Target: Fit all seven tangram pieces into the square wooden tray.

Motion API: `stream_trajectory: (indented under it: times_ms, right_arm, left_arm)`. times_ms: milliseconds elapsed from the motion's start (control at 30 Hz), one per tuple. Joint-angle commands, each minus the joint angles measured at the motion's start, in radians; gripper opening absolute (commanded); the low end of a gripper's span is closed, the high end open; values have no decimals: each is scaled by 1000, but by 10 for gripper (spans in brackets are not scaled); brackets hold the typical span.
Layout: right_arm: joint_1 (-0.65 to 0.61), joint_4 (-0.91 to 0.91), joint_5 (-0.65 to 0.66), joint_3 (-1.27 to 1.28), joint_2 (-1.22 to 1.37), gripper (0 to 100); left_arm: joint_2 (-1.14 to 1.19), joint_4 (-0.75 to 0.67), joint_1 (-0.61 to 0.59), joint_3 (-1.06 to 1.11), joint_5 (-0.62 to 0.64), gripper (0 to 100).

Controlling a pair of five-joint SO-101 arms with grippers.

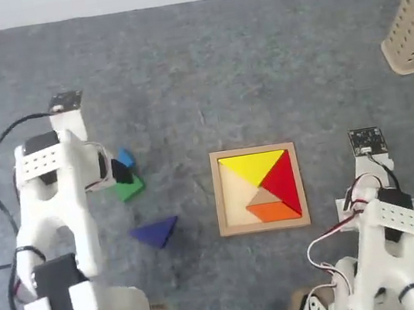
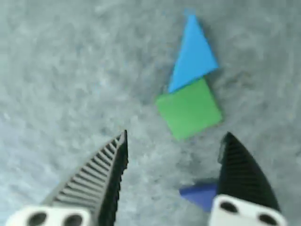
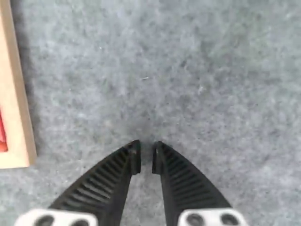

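Left gripper (image 2: pixel 175 135): spread wide, nothing held, hung over carpet.
Green square (image 2: pixel 189 108): just beyond the tips, nearer one jaw than mid-gap; edges set skew to the jaws.
Blue triangle (image 2: pixel 193 52): touching green sq's far side, long axis pointed away from gripper.
Dark blue triangle (image 2: pixel 200 194): low by the same jaw, apart from the other two.
Tray (image 1: pixel 253 150): well apart from loose pcs; yellow, red, orange pcs seated, bare wood seen on the side facing them.
Right gripper (image 3: pixel 146 147): all but closed, nothing held, near tray rim.
Nearer arm: left judged nearer all 3 loose pcs; green sq reckoned to need gripper moved fwd + sideways.
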Motion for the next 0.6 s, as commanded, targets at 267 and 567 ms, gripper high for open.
stream_trajectory:
  times_ms: [267,567]
  right_arm:
    - [-13,-8,-2,-5,-30,84]
    - [-16,-10,-2,-5,-30,84]
  left_arm:
    - [215,-17,92,-94,324,323]
    - [308,-34,23,-147,316,303]
